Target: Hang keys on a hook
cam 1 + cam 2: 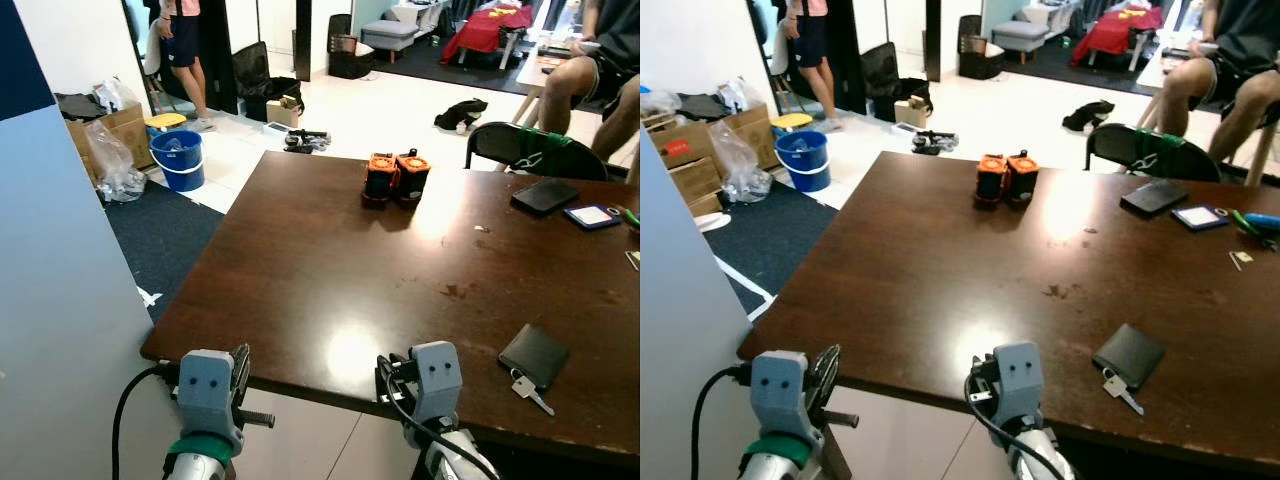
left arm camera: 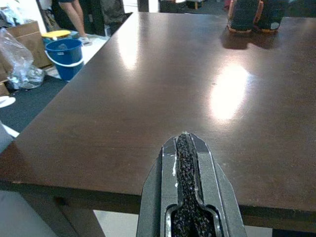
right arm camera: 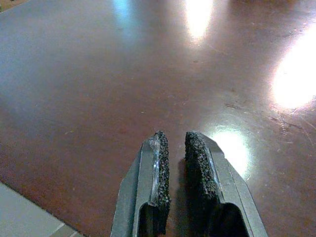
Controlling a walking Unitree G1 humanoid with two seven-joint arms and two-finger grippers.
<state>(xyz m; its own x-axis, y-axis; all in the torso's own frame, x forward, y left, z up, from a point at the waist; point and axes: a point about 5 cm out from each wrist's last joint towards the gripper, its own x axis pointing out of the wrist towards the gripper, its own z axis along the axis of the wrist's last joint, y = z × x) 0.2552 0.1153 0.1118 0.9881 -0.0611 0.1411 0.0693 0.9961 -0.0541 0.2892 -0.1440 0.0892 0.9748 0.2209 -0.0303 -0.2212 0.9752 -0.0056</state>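
Observation:
A black key pouch (image 1: 535, 354) with a silver key (image 1: 531, 391) sticking out lies flat near the front right edge of the dark wooden table (image 1: 320, 270). My right gripper (image 1: 392, 377) hovers at the table's front edge, well left of the keys; in the right wrist view its pads (image 3: 160, 163) stand a narrow gap apart over bare wood with nothing between them. Further left, at the table's front left corner, my left gripper (image 1: 240, 370) is held low. Its fingers (image 2: 184, 163) are pressed together, empty, pointing across the tabletop.
Two orange-and-black blocks (image 1: 396, 178) stand at the far middle of the table; a black case (image 1: 545, 195) and a blue card (image 1: 592, 216) lie far right. A chair (image 1: 530, 150) and a seated person (image 1: 600, 70) are behind. A pale wall panel (image 1: 60, 300) is close on my left; a blue bucket (image 1: 180, 158) sits on the floor.

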